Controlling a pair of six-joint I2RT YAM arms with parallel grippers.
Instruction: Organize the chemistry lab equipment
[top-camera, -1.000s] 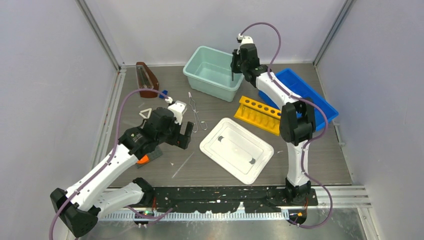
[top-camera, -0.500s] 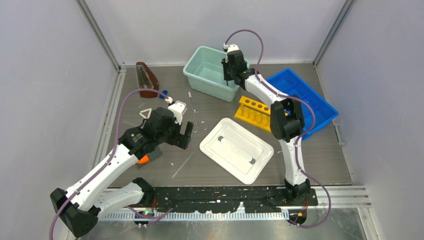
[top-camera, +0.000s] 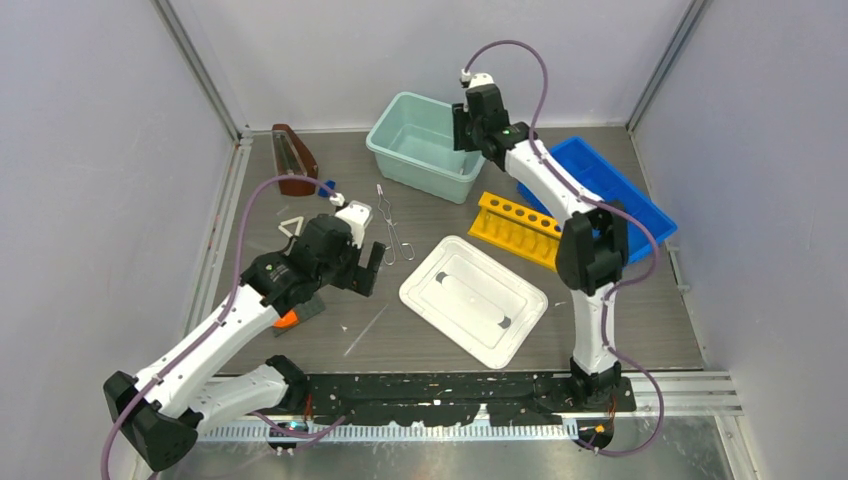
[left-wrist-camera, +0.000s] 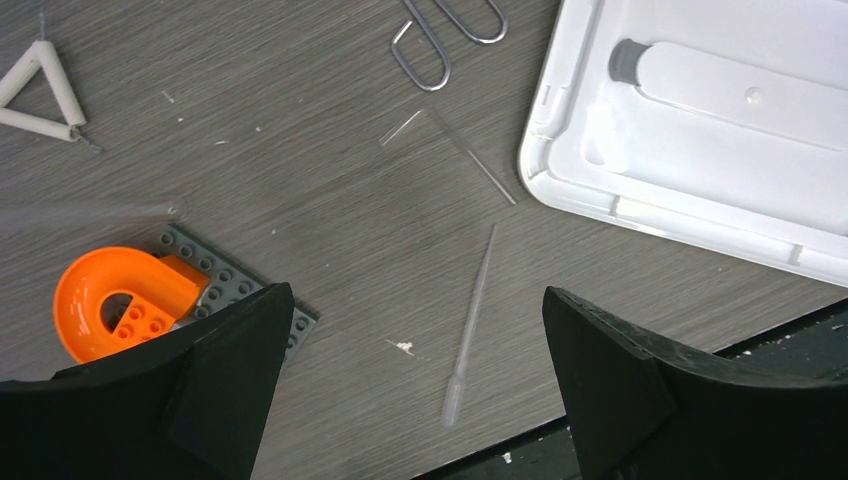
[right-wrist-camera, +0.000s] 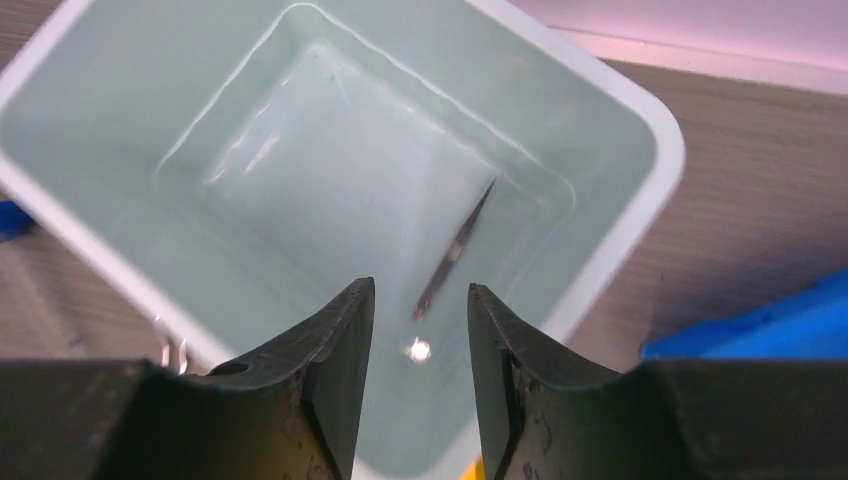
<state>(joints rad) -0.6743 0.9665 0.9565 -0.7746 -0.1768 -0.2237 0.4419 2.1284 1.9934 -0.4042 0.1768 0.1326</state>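
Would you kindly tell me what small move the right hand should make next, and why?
Probably lift clear of the pale green plastic bin: the right hand is open above it, and the slim dark metal tool is already inside, free of its grip.

We see a thin dark stick (right-wrist-camera: 455, 250) down inside the pale green bin (right-wrist-camera: 620, 120), sitting slanted. Out on the counter (left-wrist-camera: 300, 200) the silver wire tongs (top-camera: 391, 226) lie flat, with a small white triangle (left-wrist-camera: 60, 92) off to their left. Near the tongs' loops we spot a bent clear glass rod (left-wrist-camera: 470, 155). Just beside it lies a clear dropper (left-wrist-camera: 472, 325). A small blue knob (top-camera: 327, 187) sits farther back.
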